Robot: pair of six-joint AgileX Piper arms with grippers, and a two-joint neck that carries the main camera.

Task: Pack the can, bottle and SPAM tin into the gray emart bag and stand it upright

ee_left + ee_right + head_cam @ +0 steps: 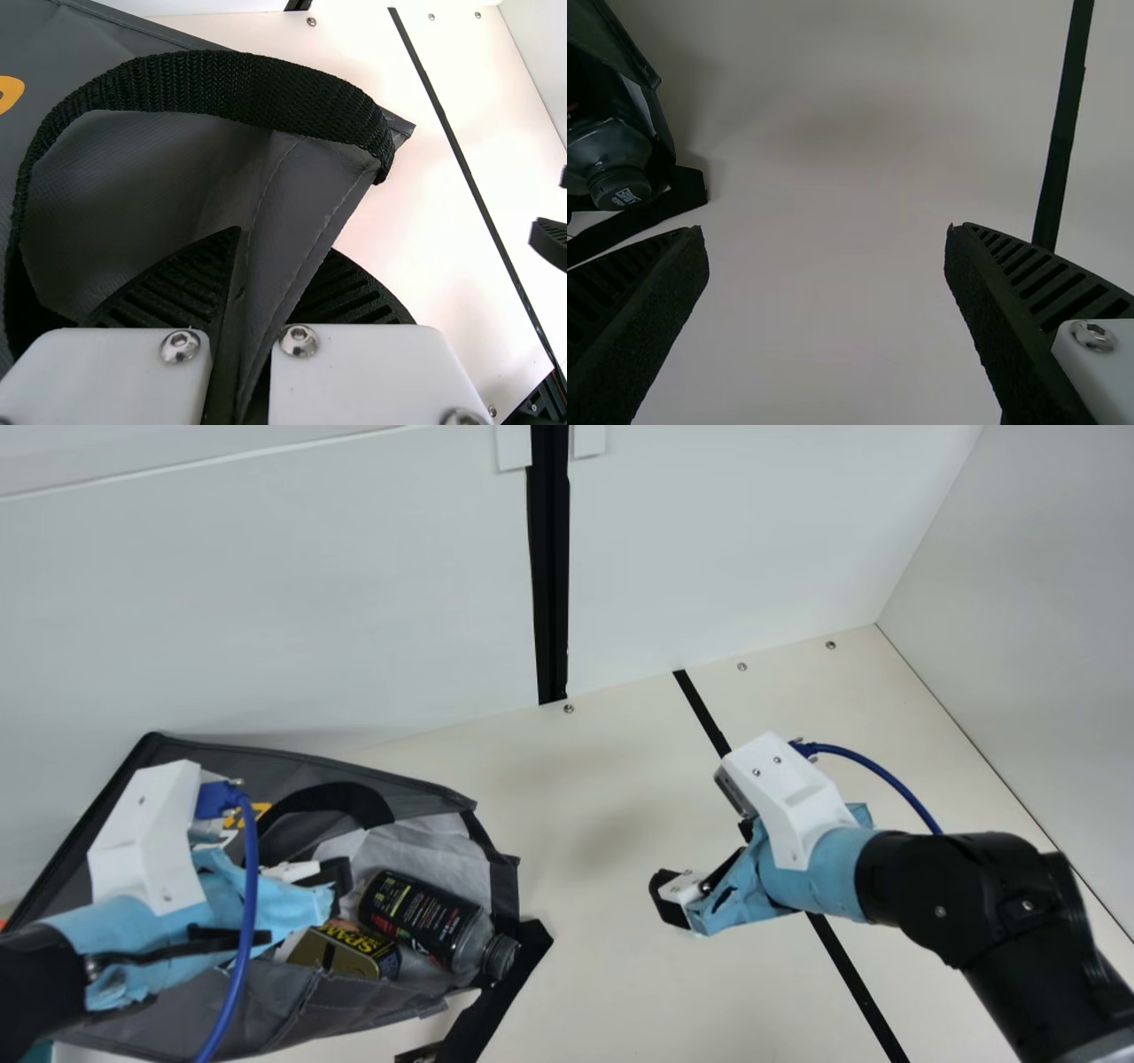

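Observation:
The gray bag (292, 992) lies on its side at the main view's left, mouth to the right. Inside its mouth rest the dark bottle (425, 921), cap outward, and the SPAM tin (345, 950) beside it. My left gripper (335, 887) is over the bag; in the left wrist view the left gripper (241, 266) is shut on a fold of the gray bag (151, 177), under the black handle (221, 81). To the bag's right, my right gripper (704, 861) hangs above the table. In the right wrist view the right gripper (826, 235) is open and empty, the bottle (611, 159) off to one side.
Black tape (855, 983) crosses the cream table (602, 815) beneath the right arm. White walls stand behind and at the right (1036, 602). A black strap (509, 992) extends from the bag's mouth onto the table.

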